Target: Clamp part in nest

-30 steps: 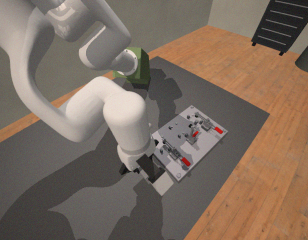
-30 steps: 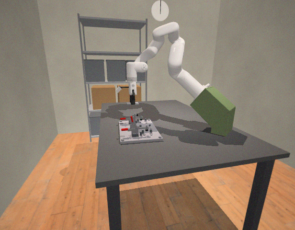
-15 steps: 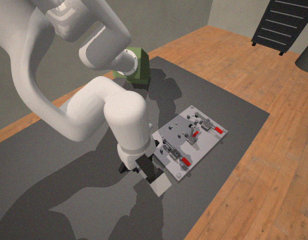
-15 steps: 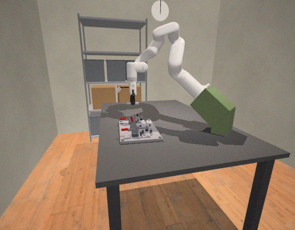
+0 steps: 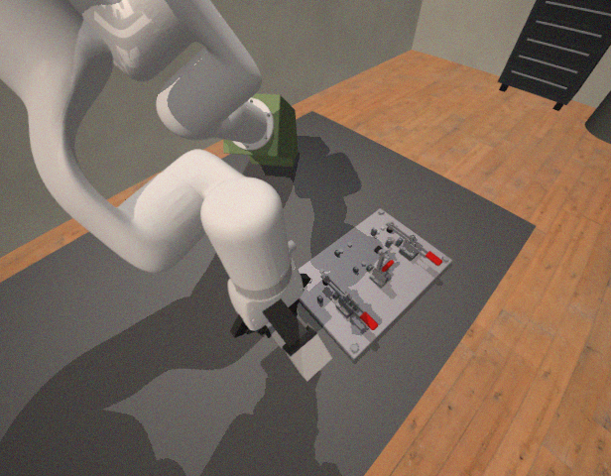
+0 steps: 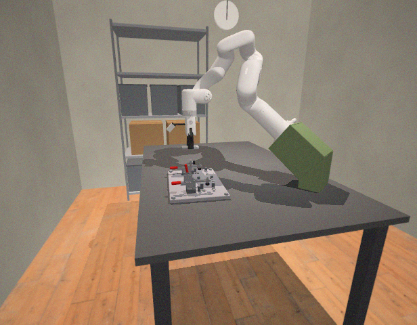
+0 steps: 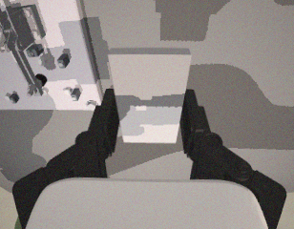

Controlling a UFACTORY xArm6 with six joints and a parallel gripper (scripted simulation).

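The part, a light grey rectangular block (image 7: 150,76) (image 6: 186,147), is between the fingers of my gripper (image 7: 149,102), which is shut on its long sides. The arm hides it in the top view; its height above the table is hard to judge. The fixture plate (image 5: 398,299) (image 6: 202,196) (image 7: 61,10) lies beside it, at upper left in the wrist view. Its three nests hold no part. The clamp nearest the gripper has a lowered red handle (image 5: 368,320) (image 6: 173,168). The middle clamp's red handle (image 5: 387,266) (image 6: 186,168) is raised. The farthest clamp's handle (image 5: 433,257) (image 6: 175,183) is lowered.
Stop blocks, side blocks and rest pads stand up from the plate beside the clamps. The wrist camera (image 5: 308,358) (image 6: 170,127) sticks out from the gripper on a black bracket. The green robot base (image 5: 283,133) (image 6: 303,157) stands on the dark table (image 5: 449,215) (image 6: 265,217).
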